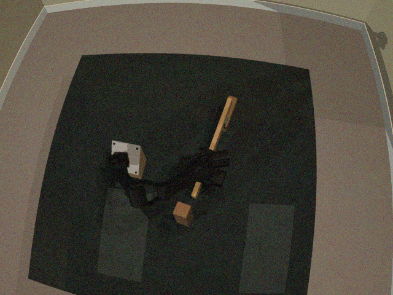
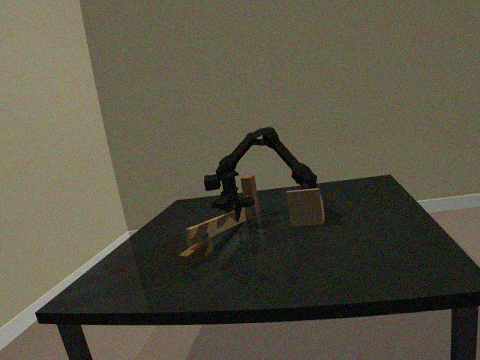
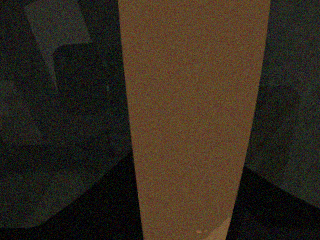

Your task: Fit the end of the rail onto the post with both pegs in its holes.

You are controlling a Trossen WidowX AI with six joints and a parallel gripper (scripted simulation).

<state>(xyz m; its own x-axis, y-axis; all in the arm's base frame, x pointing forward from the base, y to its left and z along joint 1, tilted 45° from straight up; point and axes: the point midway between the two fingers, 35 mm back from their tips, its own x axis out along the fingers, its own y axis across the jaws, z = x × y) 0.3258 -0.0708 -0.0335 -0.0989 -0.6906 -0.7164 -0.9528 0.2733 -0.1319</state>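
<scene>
The long wooden rail (image 1: 218, 131) (image 2: 199, 231) (image 3: 190, 110) runs from the low footboard block (image 1: 234, 101) (image 2: 193, 250) toward the post (image 1: 182, 209) (image 2: 249, 190). Its far end is at the block; the bracket is hard to make out. Its near end shows past the gripper in the top view, with a gap before the post top. Whether that end touches the table is hidden. My gripper (image 1: 204, 166) (image 2: 237, 217) (image 3: 172, 152) points down and is shut on the rail, partway along, nearer the post. The pegs and holes do not show.
A wooden block with a pale top plate (image 1: 134, 154) (image 2: 305, 207) stands under the arm's base. The arm arches from there to the rail, passing near the post. The dark table (image 1: 269, 174) (image 2: 310, 271) shows two pale rectangular patches in the top view.
</scene>
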